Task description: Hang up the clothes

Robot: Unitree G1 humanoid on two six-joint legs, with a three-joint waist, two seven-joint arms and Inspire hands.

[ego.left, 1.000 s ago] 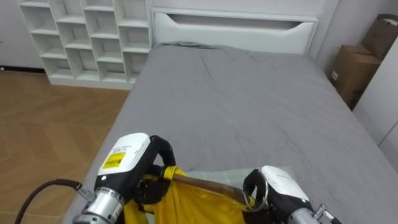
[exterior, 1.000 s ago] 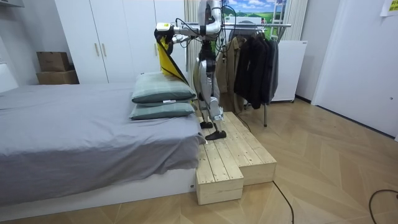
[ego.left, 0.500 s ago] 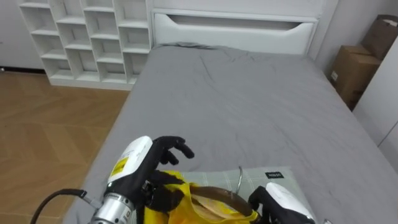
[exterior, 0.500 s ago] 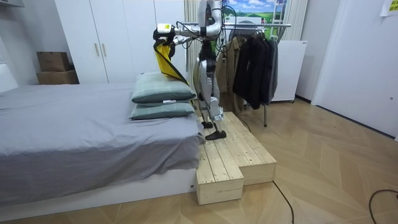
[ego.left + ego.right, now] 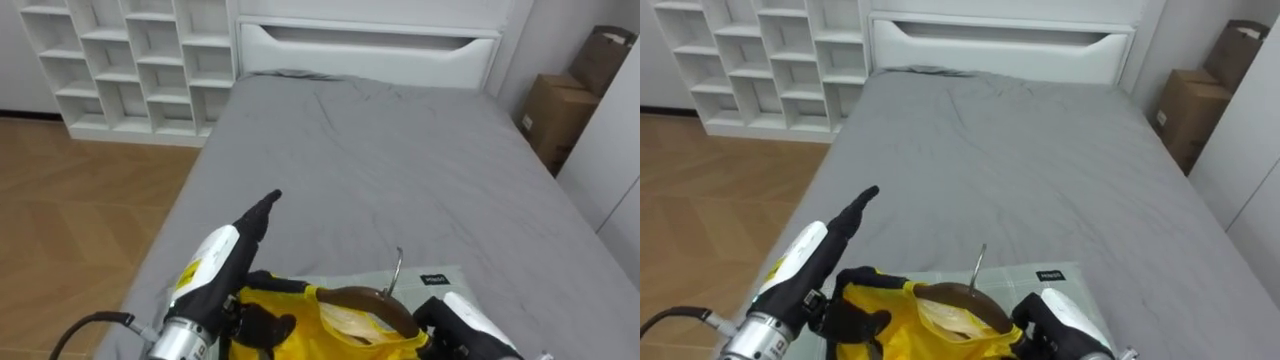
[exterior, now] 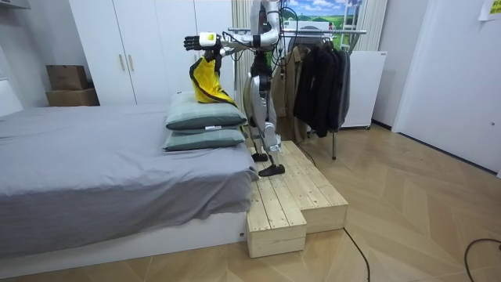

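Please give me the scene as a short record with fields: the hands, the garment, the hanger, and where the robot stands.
left robot hand: open, fingers straight, above the yellow garment
right robot hand: curled on the wooden hanger end
garment: draped on the hanger, over the pillows
metal hook: points up
robot: on wooden platform, between bed and clothes rack

Grey-sheeted bed [image 5: 380,150] with white headboard [image 5: 370,45], white cubby shelf [image 5: 130,60], wood floor [image 5: 70,210], cardboard boxes [image 5: 555,110], white wardrobe [image 6: 149,47], wooden platform [image 6: 293,196] against the bed's end.
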